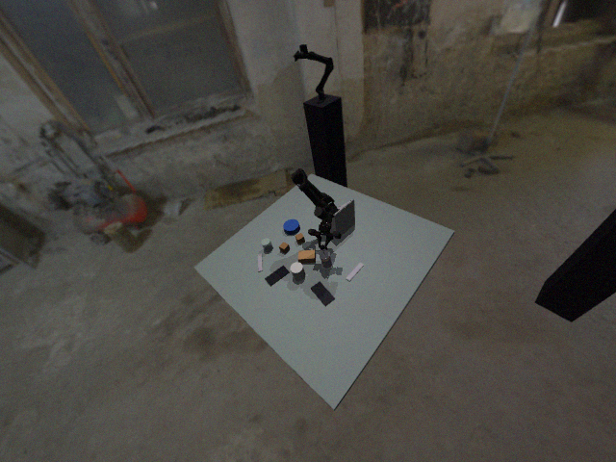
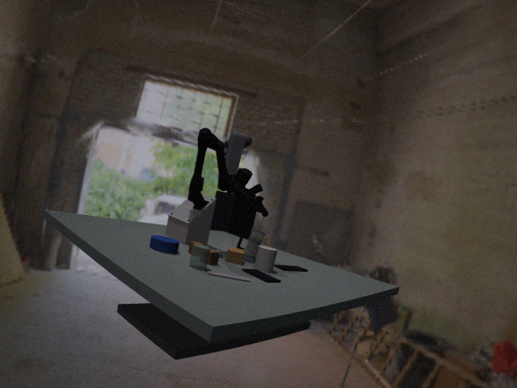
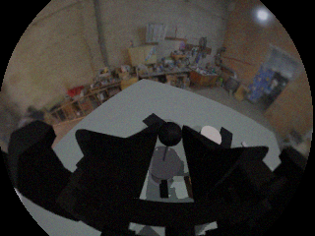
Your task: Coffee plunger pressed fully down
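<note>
Clear glassy press (image 2: 254,244); matt table (image 2: 233,305)

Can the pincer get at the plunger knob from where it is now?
Likely yes: the pincer is already shut on the plunger knob, right above the coffee press, with nothing between them.

press body (image 3: 168,173) blurred, half hidden behind tool (image 3: 169,137)
</note>
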`<state>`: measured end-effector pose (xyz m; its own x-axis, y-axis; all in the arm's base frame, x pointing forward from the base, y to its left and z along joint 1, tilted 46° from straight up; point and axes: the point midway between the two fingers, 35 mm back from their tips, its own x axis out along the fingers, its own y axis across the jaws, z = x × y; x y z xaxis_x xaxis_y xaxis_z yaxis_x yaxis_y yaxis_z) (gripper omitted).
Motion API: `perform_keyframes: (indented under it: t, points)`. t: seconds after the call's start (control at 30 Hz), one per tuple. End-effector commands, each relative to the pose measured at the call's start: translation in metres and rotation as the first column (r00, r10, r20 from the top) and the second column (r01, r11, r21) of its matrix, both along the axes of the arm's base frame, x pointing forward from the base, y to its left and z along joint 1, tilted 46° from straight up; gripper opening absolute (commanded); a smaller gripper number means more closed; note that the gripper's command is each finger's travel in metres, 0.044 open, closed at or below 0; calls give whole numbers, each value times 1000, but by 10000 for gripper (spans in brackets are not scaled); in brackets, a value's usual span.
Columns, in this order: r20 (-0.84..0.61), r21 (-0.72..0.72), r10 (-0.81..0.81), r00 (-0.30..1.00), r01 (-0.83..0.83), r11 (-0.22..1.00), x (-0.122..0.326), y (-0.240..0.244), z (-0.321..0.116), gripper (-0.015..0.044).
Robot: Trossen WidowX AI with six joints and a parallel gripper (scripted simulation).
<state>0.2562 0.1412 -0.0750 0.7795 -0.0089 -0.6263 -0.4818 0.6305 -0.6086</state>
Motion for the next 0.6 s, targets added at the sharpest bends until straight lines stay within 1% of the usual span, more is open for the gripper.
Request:
perform_keyframes:
  t: [0.0,0.57]
  points:
    - [-52,-53,-19,998,17,998,-10,-22,-16,114]
    - [-46,-56,-17,999,15,998,-3,-40,-36,114]
